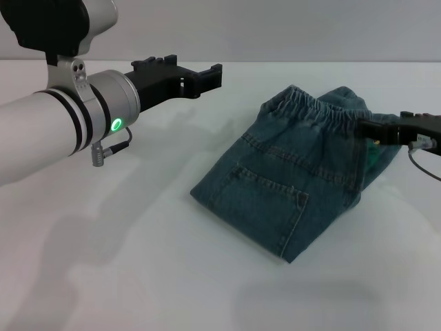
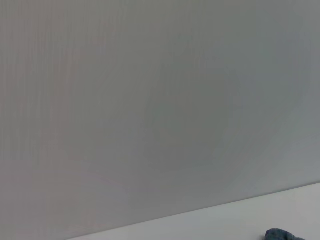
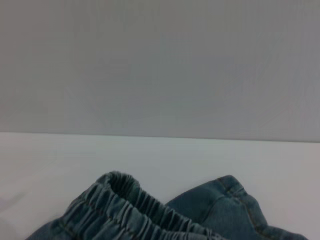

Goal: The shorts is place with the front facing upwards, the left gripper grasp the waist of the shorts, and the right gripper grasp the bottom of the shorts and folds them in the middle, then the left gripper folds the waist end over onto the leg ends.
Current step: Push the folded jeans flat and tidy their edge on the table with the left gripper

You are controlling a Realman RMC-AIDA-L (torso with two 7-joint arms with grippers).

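The blue denim shorts (image 1: 289,186) lie folded on the white table (image 1: 124,248), a back pocket facing up and the elastic waistband (image 1: 320,110) at the far side. My left gripper (image 1: 215,74) hangs in the air well to the left of the shorts, touching nothing. My right gripper (image 1: 364,131) comes in from the right edge, with its tip at the shorts' right side just below the waistband. The right wrist view shows the gathered waistband (image 3: 135,210) close below the camera. In the left wrist view only a small bit of denim (image 2: 282,234) shows.
A green label (image 1: 373,150) peeks out of the shorts' right edge under the right gripper. The left arm's silver forearm (image 1: 48,131) spans the upper left of the head view. A plain grey wall (image 3: 160,60) stands behind the table.
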